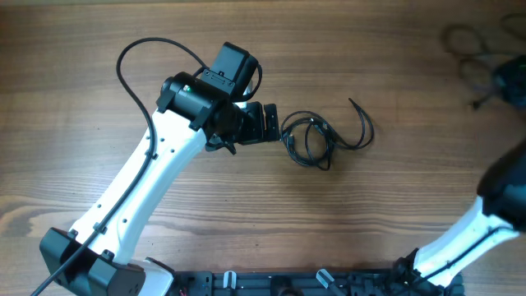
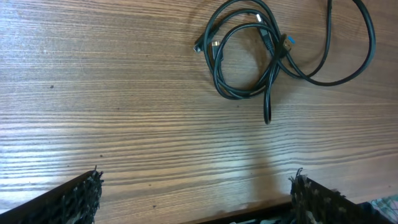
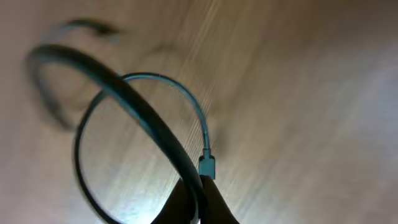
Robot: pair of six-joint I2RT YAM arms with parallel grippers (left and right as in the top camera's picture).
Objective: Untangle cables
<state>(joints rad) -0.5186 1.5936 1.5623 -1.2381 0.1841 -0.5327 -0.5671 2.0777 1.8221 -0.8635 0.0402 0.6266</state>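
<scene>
A tangle of thin black cables (image 1: pixel 311 140) lies coiled on the wooden table (image 1: pixel 246 214), with one loose end curving off to the right. In the left wrist view the coil of cables (image 2: pixel 249 59) lies ahead of my left gripper (image 2: pixel 198 180), which stands wide open with nothing between its fingers (image 2: pixel 84 196). From overhead, the left gripper (image 1: pixel 277 123) sits just left of the tangle, apart from it. My right gripper (image 3: pixel 199 196) is shut on a black cable (image 3: pixel 127 96) that loops above the table, a small plug (image 3: pixel 206 167) hanging by the fingertips. Overhead, the right gripper (image 1: pixel 505 80) is blurred at the far right.
Blurred loops of cable (image 1: pixel 470 53) show at the top right corner near the right arm (image 1: pixel 468 234). The left arm (image 1: pixel 140 181) crosses the table's left half, with its own thicker black cable (image 1: pixel 131 74) arching above it. A black rail (image 1: pixel 312 284) runs along the front edge.
</scene>
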